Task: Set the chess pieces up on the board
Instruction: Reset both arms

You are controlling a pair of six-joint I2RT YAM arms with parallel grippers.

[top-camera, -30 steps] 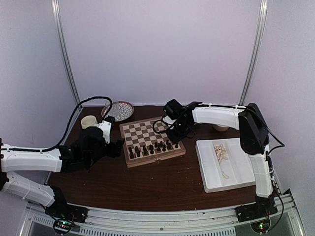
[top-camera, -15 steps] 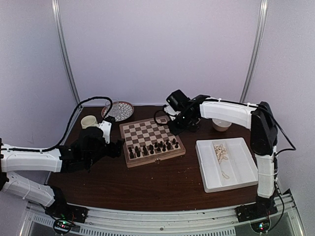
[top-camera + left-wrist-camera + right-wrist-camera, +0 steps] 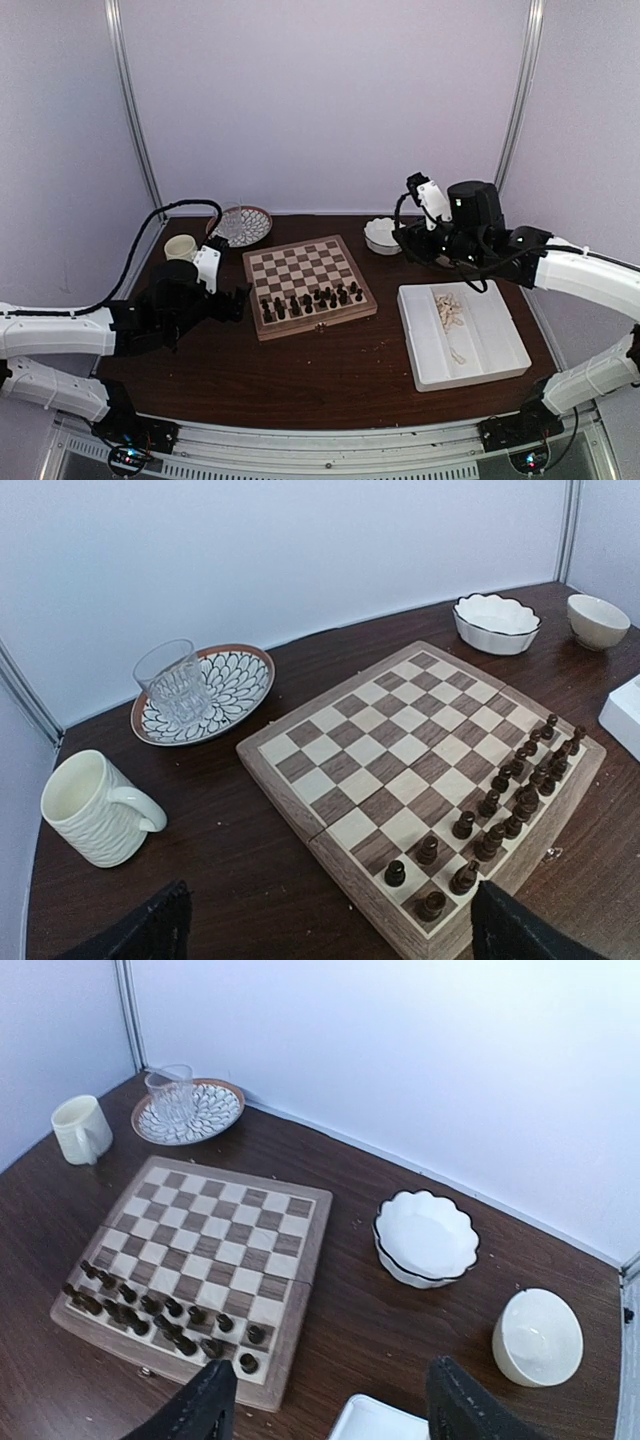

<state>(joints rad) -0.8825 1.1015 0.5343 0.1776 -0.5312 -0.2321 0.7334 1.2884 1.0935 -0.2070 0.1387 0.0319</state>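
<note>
From above, the board (image 3: pixel 300 265) lies in the middle of the dark table (image 3: pixel 330 385), and the dark chess pieces (image 3: pixel 310 299) stand on it in two rows along its near edge, while the other squares are bare. The pale chess pieces (image 3: pixel 450 310) lie in a heap in the white tray (image 3: pixel 500 350), to the right of the board; I cannot tell which compartment. A scalloped white bowl (image 3: pixel 381 235) sits beyond the board's far right corner. A mug (image 3: pixel 181 247) stands to the left of the far left corner, and behind that corner there is a patterned plate (image 3: pixel 255 222) with a glass (image 3: pixel 232 219) on it. The left gripper (image 3: pixel 232 300) is just beside the board's left edge, and the right gripper (image 3: pixel 408 238) hangs to the right of the board, near the scalloped bowl. In the left wrist view, the left gripper (image 3: pixel 330 920) has its fingers wide apart with nothing between them, and the board's near left corner is in front of it. Beyond the board's far side, next to the scalloped bowl, a small cream bowl (image 3: pixel 597 620) also shows. In the right wrist view, the right gripper (image 3: pixel 325 1390) looks down from high up; its fingers are also spread wide and hold nothing. The board lies to their left with the dark rows at its lower edge.
</note>
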